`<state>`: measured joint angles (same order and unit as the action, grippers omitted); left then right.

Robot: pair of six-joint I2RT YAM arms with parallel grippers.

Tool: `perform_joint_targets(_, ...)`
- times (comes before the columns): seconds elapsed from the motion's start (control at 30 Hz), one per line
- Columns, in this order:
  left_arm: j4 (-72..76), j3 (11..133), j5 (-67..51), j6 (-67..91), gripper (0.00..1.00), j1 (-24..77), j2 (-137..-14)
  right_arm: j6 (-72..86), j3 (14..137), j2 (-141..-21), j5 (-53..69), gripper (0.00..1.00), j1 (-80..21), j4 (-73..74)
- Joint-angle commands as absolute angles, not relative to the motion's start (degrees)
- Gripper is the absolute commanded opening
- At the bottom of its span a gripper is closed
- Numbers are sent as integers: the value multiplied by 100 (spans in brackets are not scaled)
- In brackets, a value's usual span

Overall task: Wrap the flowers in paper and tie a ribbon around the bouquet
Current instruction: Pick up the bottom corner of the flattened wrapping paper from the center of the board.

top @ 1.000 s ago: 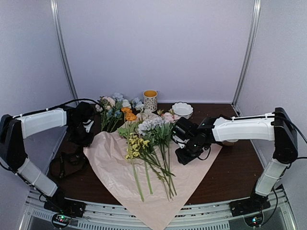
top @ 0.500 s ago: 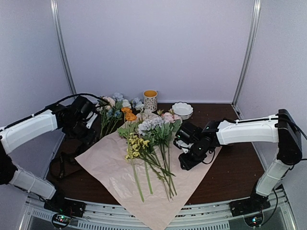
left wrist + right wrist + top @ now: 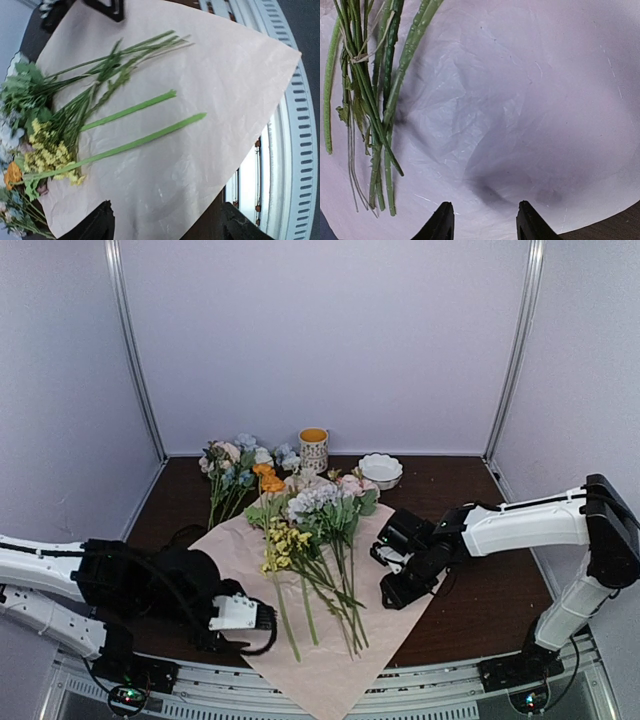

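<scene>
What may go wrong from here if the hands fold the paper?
1. The flowers lie loose on the paper; lifting an edge may roll the stems apart.
2. The left hand and right hand sit at opposite edges; pulling may tear the thin sheet.
3. Its near corner overhangs the table; it may slide off.
</scene>
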<state>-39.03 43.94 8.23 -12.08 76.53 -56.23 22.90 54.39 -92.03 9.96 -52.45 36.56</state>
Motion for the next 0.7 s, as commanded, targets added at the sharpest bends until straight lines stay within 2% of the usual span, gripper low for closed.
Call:
perform_joint_targets(0.0, -3174, 4416, 1473, -2136, 74, 8568, -6654, 2413, 5353, -9012, 1178, 44, -5384, 3210)
perform_joint_targets(0.27, -2456, 5399, 1238, -3532, 74, 9150, -8633, 2293, 5344, -9094, 1004, 44, -5554, 3163)
perform_joint_targets(0.67, -3801, 6492, 148, -4981, 82, 9366, -9870, 2039, 5302, -9161, 539, 44, -5633, 3210)
